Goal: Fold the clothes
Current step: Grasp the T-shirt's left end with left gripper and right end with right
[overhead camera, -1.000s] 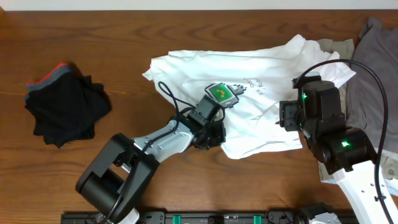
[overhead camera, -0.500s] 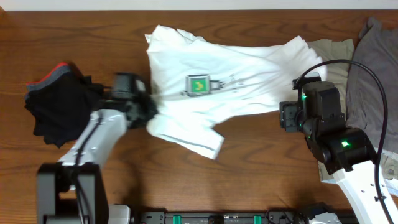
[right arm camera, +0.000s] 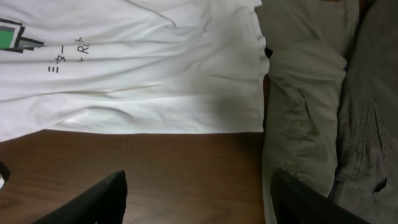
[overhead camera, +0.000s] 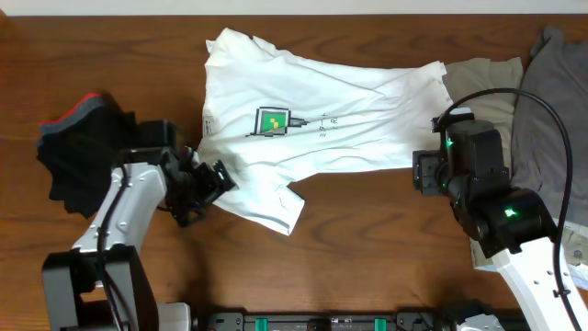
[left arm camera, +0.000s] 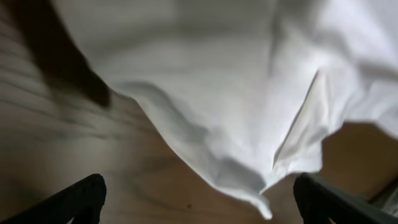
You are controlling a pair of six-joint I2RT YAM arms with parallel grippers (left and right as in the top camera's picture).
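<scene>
White T-shirt point(overhead camera: 322, 129) lay spread on the table point(overhead camera: 110, 55), print up. Left claw point(left arm camera: 199, 182) was spread and empty at the shirt's lower-left edge. Right claw point(right arm camera: 198, 180) was spread and empty over bare wood just beside the shirt's right hem.

White tee point(overhead camera: 349, 101) rumpled, print up — black pile point(overhead camera: 78, 165) left, beige point(overhead camera: 482, 74), grey point(overhead camera: 551, 101) right.

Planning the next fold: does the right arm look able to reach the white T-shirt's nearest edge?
Probably yes: the open right gripper hovers over bare table beside the white T-shirt, nothing between.
</scene>
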